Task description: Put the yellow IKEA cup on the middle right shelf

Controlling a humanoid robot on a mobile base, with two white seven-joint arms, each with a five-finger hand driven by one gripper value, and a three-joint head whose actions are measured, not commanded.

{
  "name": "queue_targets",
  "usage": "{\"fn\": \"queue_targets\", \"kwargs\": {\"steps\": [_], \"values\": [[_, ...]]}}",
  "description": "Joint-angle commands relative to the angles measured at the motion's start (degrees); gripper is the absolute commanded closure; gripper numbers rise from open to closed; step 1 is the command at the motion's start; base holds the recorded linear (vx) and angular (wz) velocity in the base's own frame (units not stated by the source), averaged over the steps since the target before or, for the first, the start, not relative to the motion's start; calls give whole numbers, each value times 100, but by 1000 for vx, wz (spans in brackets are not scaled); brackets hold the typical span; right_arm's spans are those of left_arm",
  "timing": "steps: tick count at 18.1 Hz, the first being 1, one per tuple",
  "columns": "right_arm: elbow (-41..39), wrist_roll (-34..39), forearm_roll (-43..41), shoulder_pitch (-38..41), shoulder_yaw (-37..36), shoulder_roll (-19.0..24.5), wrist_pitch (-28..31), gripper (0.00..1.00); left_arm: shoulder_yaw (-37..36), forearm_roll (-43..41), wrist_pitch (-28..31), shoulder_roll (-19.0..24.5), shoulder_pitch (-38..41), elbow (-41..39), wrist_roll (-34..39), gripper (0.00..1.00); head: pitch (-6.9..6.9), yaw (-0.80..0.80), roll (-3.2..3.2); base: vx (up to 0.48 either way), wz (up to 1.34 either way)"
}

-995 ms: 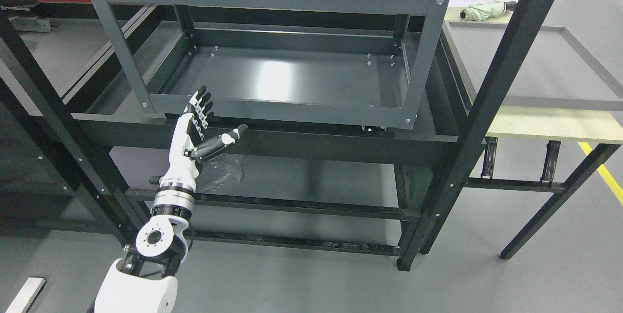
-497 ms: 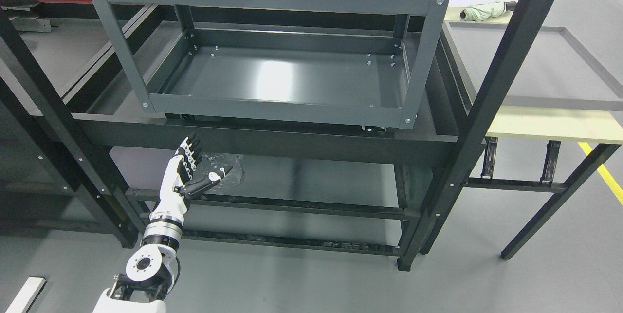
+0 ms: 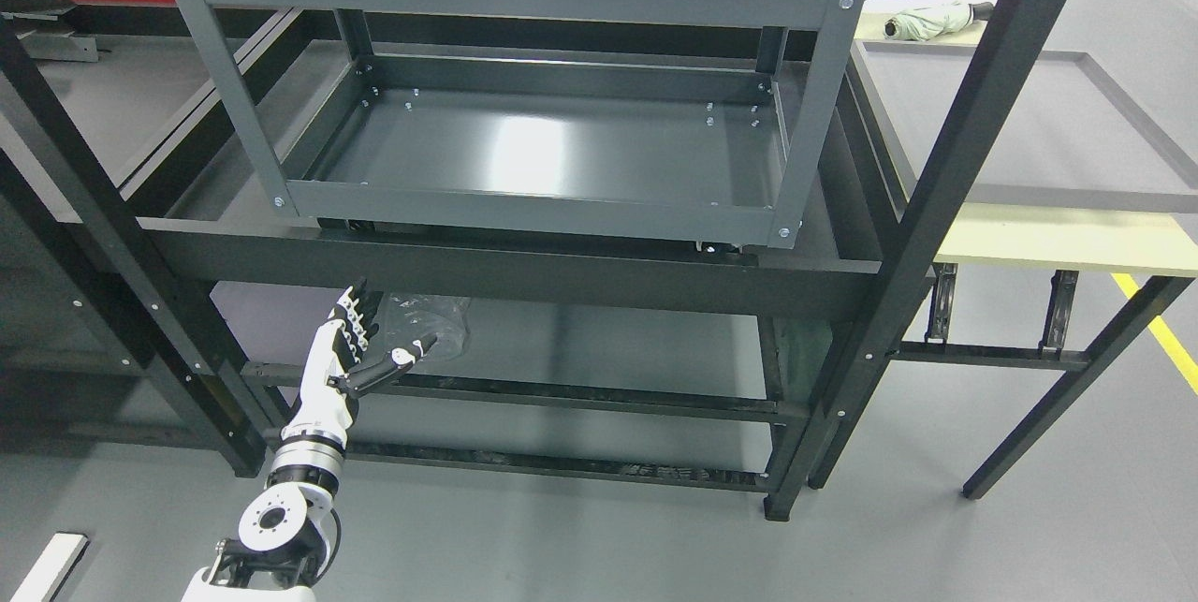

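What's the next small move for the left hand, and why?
Probably keep the left hand low and look around for the cup. Its fingers are spread and hold nothing, no yellow cup shows anywhere in the head view, and the grey tray shelf is bare. Only a clear plastic bag lies on the lower shelf beside the hand.

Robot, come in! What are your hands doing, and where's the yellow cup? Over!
Left hand open, empty, below gray tray shelf. Right hand out of view. No yellow cup visible.

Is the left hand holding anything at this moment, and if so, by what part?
Nothing is held. The left hand is open, fingers straight and thumb out, in front of the lower shelf. No yellow cup shows.
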Motion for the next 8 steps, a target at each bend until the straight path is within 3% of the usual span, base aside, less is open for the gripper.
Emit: {"fn": "queue_targets", "kwargs": {"steps": [1,8], "values": [[0,-1234,-141,62,97,-100,4,1,89,0,29,-37,7,192,-3,1,0,0,0,0,0],[0,-1234,-141,62,97,-100,4,1,98,9,21,-2,7,192,-20,1,0,0,0,0,0]]}}
